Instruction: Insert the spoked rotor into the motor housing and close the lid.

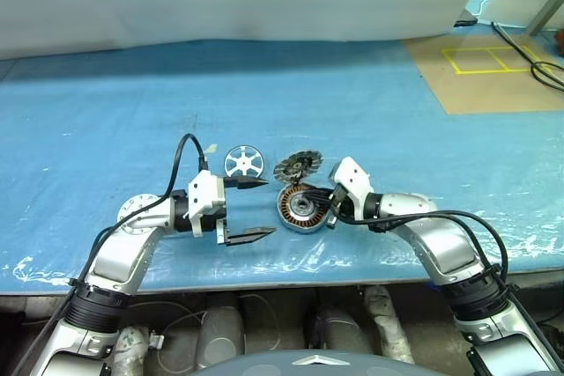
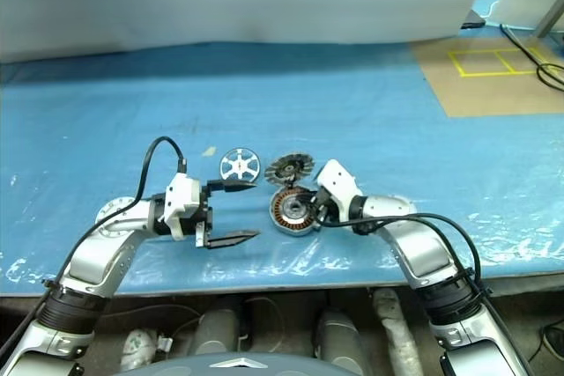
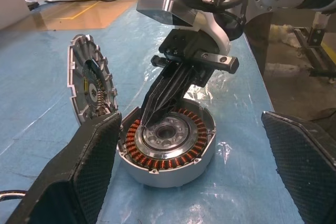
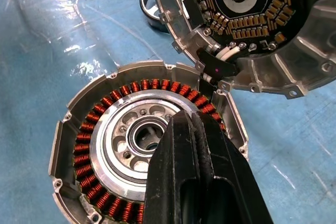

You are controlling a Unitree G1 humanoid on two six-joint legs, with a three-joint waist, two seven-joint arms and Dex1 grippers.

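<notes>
The motor housing is a round silver cup with a copper ring inside, sitting on the blue desk. The right gripper, pressed together, pokes over it. The left gripper is spread wide just beside it.

The motor housing lies open-side up, copper windings showing — the lid leans tilted against its far edge, the spoked rotor flat nearby.
</notes>
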